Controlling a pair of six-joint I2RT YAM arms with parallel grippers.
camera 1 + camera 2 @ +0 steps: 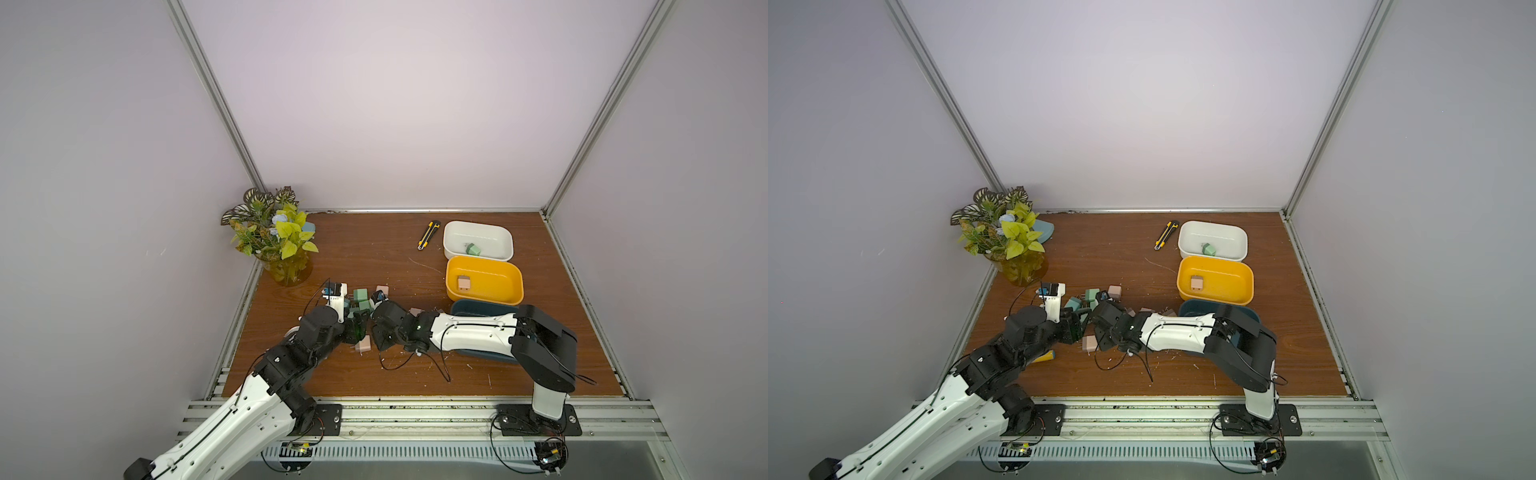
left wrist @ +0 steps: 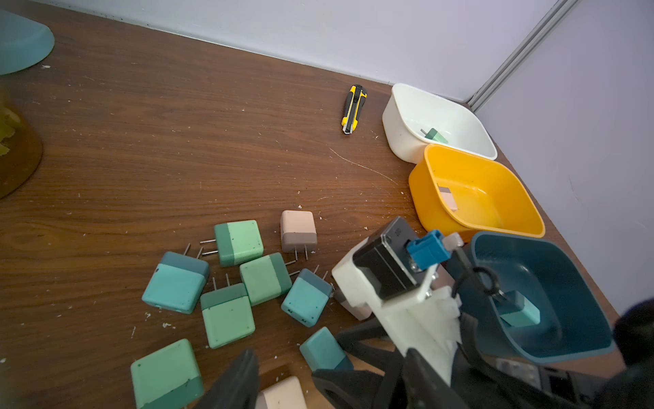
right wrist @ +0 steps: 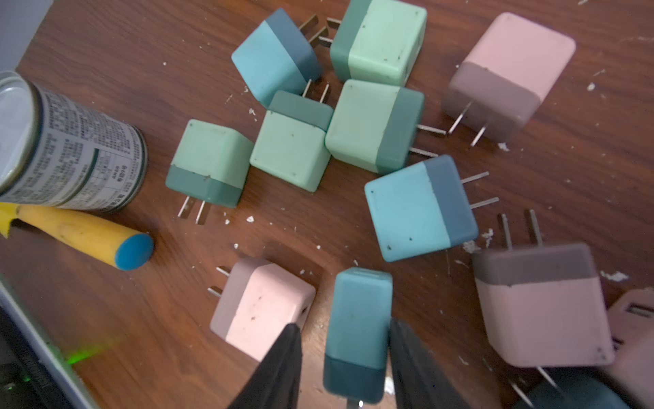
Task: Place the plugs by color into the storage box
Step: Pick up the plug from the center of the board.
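Observation:
Several loose plugs, teal-blue, mint green and pale pink, lie in a pile (image 1: pixel 360 297) (image 2: pixel 233 283) at the left centre of the table. My right gripper is down at the pile's near edge; my left is raised. My right gripper (image 3: pixel 345 340) (image 1: pixel 376 336) stands open, narrowly astride a teal-blue plug (image 3: pixel 359 318) (image 2: pixel 323 348): one finger touches it and a slim gap shows at the other. My left gripper (image 2: pixel 329 354) (image 1: pixel 357 328) is part open, with no plug against its fingers. The storage box is three tubs: white (image 1: pixel 500 241), yellow (image 1: pixel 494 282) and dark blue (image 2: pixel 566 290). These hold a green, a pink and a teal plug.
A yellow-black utility knife (image 1: pixel 429 235) lies left of the white tub. A potted plant (image 1: pixel 274 241) fills the back left corner. A tin can (image 3: pixel 67 159) and a yellow handle with a blue end (image 3: pixel 85 233) lie beside the pile. My right arm covers much of the dark blue tub.

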